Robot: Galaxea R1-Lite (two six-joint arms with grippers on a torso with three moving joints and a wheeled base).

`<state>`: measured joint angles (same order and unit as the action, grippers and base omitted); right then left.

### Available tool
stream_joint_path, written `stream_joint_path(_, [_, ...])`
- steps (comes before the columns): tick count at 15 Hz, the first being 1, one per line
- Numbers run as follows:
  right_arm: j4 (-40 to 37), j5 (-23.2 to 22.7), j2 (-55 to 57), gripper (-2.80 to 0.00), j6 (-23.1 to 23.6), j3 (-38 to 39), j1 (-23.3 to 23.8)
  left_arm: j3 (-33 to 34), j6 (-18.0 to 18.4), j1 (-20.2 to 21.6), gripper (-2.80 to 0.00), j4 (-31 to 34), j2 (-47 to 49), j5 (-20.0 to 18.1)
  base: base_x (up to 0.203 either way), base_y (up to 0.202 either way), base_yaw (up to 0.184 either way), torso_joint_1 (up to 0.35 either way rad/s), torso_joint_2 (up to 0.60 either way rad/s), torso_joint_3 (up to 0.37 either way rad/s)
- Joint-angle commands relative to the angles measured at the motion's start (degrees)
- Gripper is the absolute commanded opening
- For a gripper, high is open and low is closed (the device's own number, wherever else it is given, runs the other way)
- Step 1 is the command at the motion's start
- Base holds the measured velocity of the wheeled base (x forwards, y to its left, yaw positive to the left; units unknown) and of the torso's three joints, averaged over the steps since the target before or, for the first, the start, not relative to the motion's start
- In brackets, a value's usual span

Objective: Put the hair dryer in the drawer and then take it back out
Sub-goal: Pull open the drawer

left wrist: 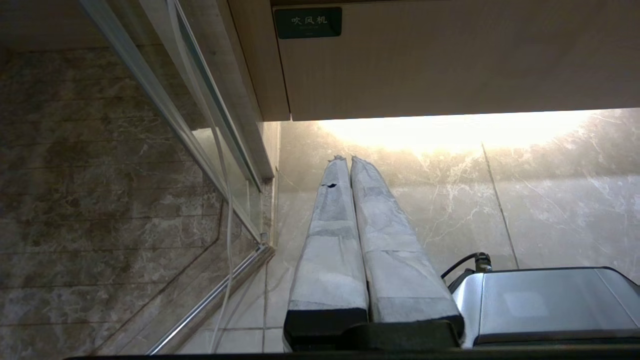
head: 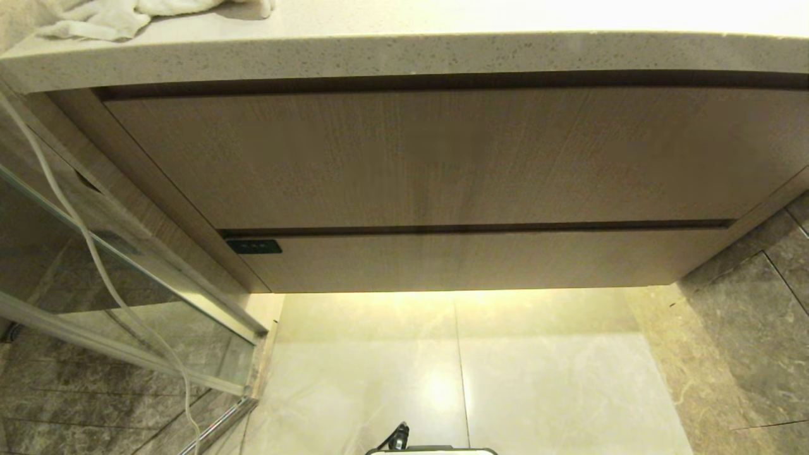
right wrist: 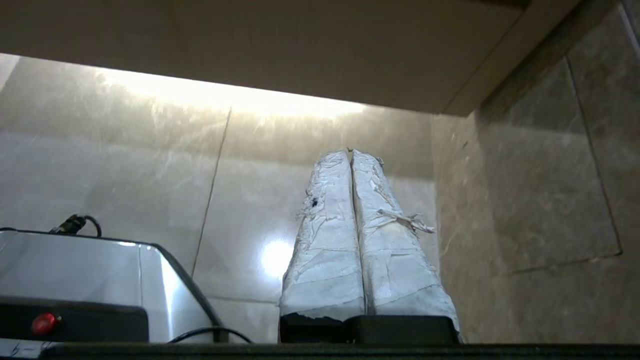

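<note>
The drawer (head: 480,259) is the low wood-grain front under the vanity, pushed fully in, with a small black label (head: 253,246) at its left end. The same drawer (left wrist: 450,65) and its label (left wrist: 307,22) fill the far part of the left wrist view. The hair dryer is out of view. Neither arm appears in the head view. My left gripper (left wrist: 348,159) hangs low over the pale floor, its taped fingers pressed together and holding nothing. My right gripper (right wrist: 350,152) is likewise shut and empty, below the drawer (right wrist: 300,45) near the right wall.
A taller wood-grain panel (head: 442,158) sits above the drawer under a speckled stone counter (head: 404,54) with a white towel (head: 114,19) at its left end. A glass shower door (head: 126,297) with a hanging white cord (head: 82,234) stands left, a dark tiled wall (head: 758,328) right. My base (left wrist: 550,305) is below.
</note>
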<state>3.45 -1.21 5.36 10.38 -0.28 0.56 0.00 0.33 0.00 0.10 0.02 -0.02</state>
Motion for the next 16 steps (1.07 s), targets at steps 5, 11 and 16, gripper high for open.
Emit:
stream_joint_path(5, [-3.5, 0.5, -5.4, -2.8, -6.7, 0.4, -0.7, 0.1, 0.0, 0.0, -2.8, 0.0, 0.1, 0.0, 0.0, 0.0, 0.0, 0.0, 0.0, 0.0])
stream_joint_path(11, [-3.6, 0.6, -5.4, -2.8, -7.4, 0.3, -0.6, 0.1, 0.0, 0.0, -2.8, 0.0, 0.0, 0.0, 0.0, 0.0, 0.0, 0.0, 0.0, 0.0])
stream_joint_path(16, [-3.5, 0.6, -5.4, -2.8, -7.1, 0.4, -0.6, 0.1, 0.0, 0.0, -2.8, 0.0, 0.1, 0.0, 0.0, 0.0, 0.0, 0.0, 0.0, 0.0])
